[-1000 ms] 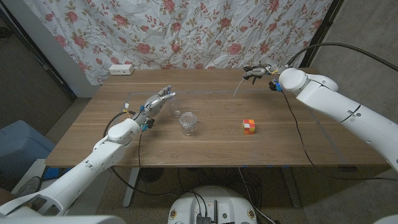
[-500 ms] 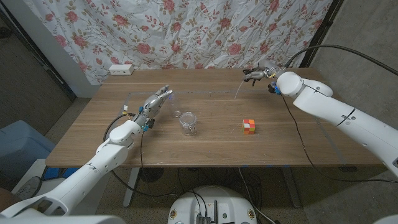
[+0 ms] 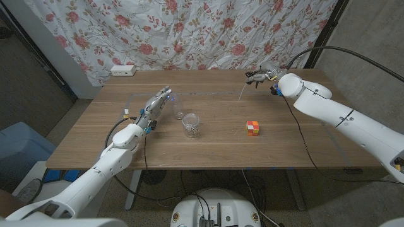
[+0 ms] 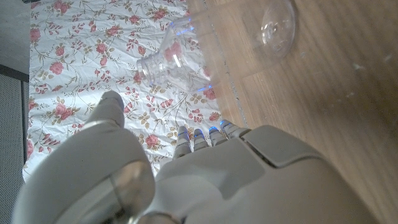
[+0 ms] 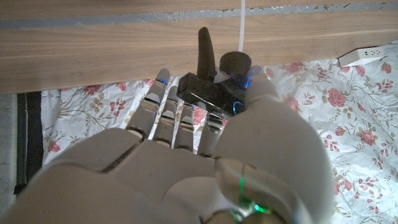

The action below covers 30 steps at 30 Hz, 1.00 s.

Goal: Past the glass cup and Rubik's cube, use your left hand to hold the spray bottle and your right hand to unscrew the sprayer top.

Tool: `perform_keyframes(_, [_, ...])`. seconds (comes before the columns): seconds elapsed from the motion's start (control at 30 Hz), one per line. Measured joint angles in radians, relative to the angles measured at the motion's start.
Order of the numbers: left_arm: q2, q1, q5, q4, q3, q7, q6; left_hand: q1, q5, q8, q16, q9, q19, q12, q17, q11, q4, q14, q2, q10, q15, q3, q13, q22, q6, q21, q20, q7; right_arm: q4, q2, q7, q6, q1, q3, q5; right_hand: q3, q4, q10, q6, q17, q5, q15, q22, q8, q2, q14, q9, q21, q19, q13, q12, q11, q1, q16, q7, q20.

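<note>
The clear spray bottle (image 3: 178,106) stands upright without its top, beyond the glass cup (image 3: 191,125). In the left wrist view its open neck (image 4: 152,64) shows past my fingertips. My left hand (image 3: 156,103) is beside the bottle with fingers spread, not gripping it. My right hand (image 3: 264,75) is raised over the far right of the table and pinches the black sprayer top (image 5: 211,87), whose white tube (image 3: 242,92) hangs down. The Rubik's cube (image 3: 253,128) sits right of the cup.
A white power strip (image 3: 123,70) lies at the table's far left edge before the floral curtain (image 3: 208,31). A pale tape line (image 3: 208,92) crosses the table behind the bottle. A blue bin (image 3: 19,148) stands on the floor to the left.
My left hand has drawn slightly back from the bottle, which now stands free. My right arm has shifted a little while it keeps the sprayer top raised.
</note>
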<state>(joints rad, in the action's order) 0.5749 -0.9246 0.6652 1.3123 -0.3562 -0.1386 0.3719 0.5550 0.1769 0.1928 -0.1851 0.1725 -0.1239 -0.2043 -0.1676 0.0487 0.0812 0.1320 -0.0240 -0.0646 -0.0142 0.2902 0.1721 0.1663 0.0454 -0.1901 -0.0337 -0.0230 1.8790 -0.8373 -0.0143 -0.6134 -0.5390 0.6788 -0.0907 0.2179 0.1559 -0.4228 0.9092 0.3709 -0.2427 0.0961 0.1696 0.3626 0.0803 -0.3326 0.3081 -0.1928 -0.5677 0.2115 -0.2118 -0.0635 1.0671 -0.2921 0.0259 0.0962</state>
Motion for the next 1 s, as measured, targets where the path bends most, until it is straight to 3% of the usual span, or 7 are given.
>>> perform_keyframes(0.6, [-0.035, -0.001, 0.017, -0.026, 0.010, 0.018, 0.022, -0.042, 0.005, 0.000, 0.000, 0.000, 0.027, 0.000, 0.000, 0.002, -0.008, -0.033, -0.051, 0.035, -0.008, 0.008, 0.000, 0.000, 0.050, 0.000, 0.002, 0.000, -0.070, 0.038, 0.036, 0.005, 0.026, 0.024, -0.029, -0.003, -0.003, 0.000, 0.000, 0.000, 0.000, -0.005, 0.000, -0.004, 0.000, 0.006, 0.001, 0.000, 0.000, 0.000, 0.000, 0.000, 0.000, 0.000, 0.000, 0.000])
perform_keyframes(0.67, [-0.036, -0.002, 0.016, -0.026, 0.011, 0.025, 0.023, -0.044, 0.005, 0.000, 0.000, 0.000, 0.028, 0.000, 0.000, 0.005, -0.008, -0.034, -0.056, 0.038, -0.009, 0.008, 0.000, 0.000, 0.050, 0.000, 0.003, 0.000, -0.082, 0.043, 0.040, 0.005, 0.029, 0.027, -0.030, -0.003, -0.003, 0.000, 0.023, 0.000, 0.000, -0.005, 0.000, -0.007, -0.015, 0.006, 0.001, 0.000, 0.000, 0.000, 0.000, 0.000, -0.016, 0.000, 0.023, 0.000])
perform_keyframes(1.0, [-0.035, -0.015, 0.007, -0.011, 0.016, 0.051, 0.023, -0.058, 0.005, 0.000, 0.000, 0.000, 0.033, 0.000, 0.000, 0.005, -0.010, -0.045, -0.070, 0.048, -0.009, 0.010, 0.000, 0.000, 0.070, 0.000, -0.002, 0.002, -0.116, 0.058, 0.054, 0.007, 0.038, 0.035, -0.031, -0.005, -0.005, 0.003, 0.023, 0.000, 0.003, -0.005, 0.000, -0.004, -0.010, 0.006, -0.004, 0.000, 0.004, 0.000, 0.000, 0.003, -0.021, -0.001, 0.023, -0.004])
